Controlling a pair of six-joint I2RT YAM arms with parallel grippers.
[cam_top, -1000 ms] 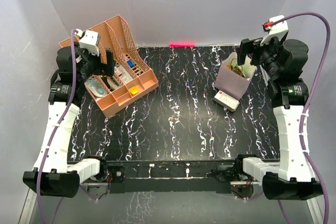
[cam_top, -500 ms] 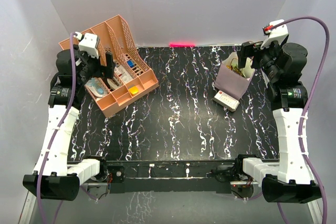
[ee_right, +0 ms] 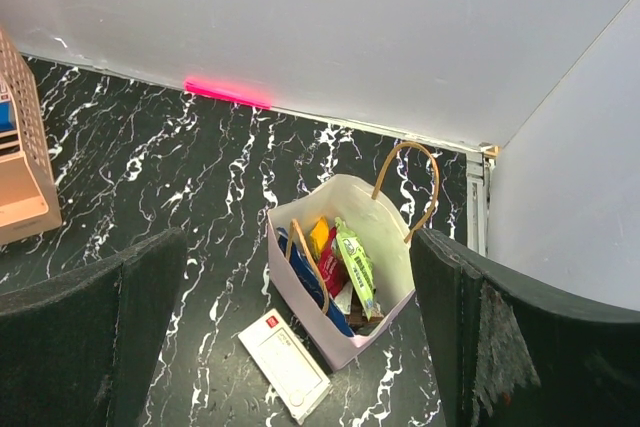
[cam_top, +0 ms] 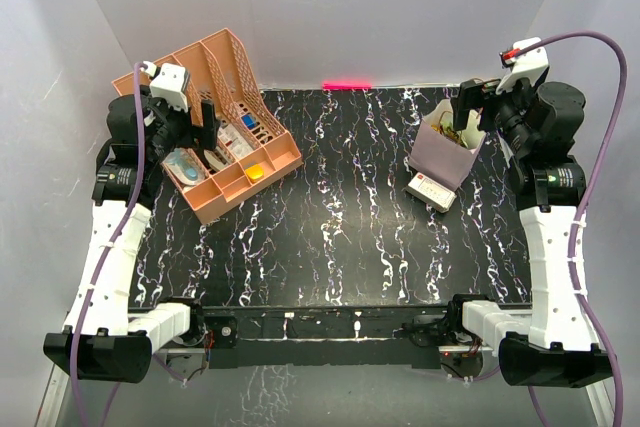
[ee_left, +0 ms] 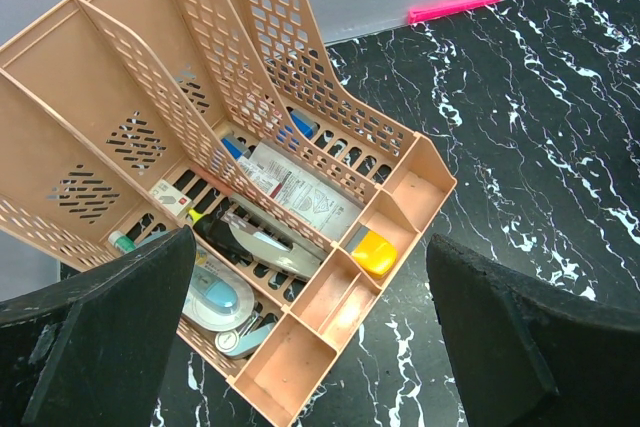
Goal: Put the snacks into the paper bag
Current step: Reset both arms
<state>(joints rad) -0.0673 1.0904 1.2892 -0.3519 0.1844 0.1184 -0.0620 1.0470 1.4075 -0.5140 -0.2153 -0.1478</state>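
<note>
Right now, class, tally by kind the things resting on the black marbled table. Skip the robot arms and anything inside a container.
Paper bag: 1
White box: 1
Peach organiser: 1
Total: 3

One paper bag point(ee_right: 385, 237) at two o'clock in the top view, and four snacks show in its mouth: one green packet point(ee_right: 355, 262), one yellow packet point(ee_right: 318, 235), one red packet point(ee_right: 332, 269) and one blue packet point(ee_right: 305, 287). Any deeper ones are hidden. One white box point(ee_right: 284, 364) at the bag's seven o'clock, and one peach organiser point(ee_left: 290, 57) at ten o'clock with a jumble too tangled to count.
</note>
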